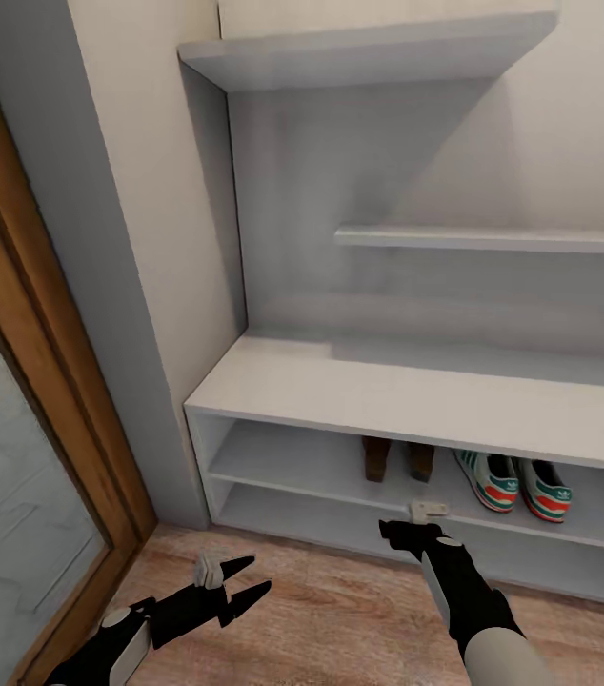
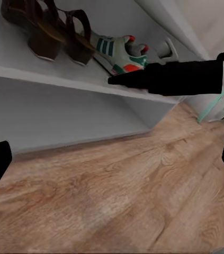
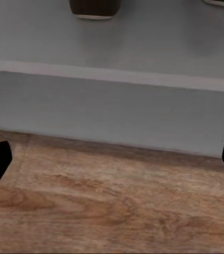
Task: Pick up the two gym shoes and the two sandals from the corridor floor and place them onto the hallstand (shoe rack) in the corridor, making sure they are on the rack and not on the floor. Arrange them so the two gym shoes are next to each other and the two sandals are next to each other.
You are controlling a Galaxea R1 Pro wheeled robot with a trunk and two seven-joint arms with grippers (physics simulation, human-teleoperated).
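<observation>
Both sandals (image 1: 397, 458) are seen side by side on the upper open shelf of the hallstand (image 1: 416, 400), beneath its wide top. The two gym shoes (image 1: 512, 484) are set next to each other on the same shelf, at 3 o'clock from the sandals. The left end effector (image 1: 250, 579) is held wide open and empty above the corridor floor (image 1: 321, 619). The right end effector (image 1: 392, 527) is also spread open, gripping nothing, at the shelf's front edge.
</observation>
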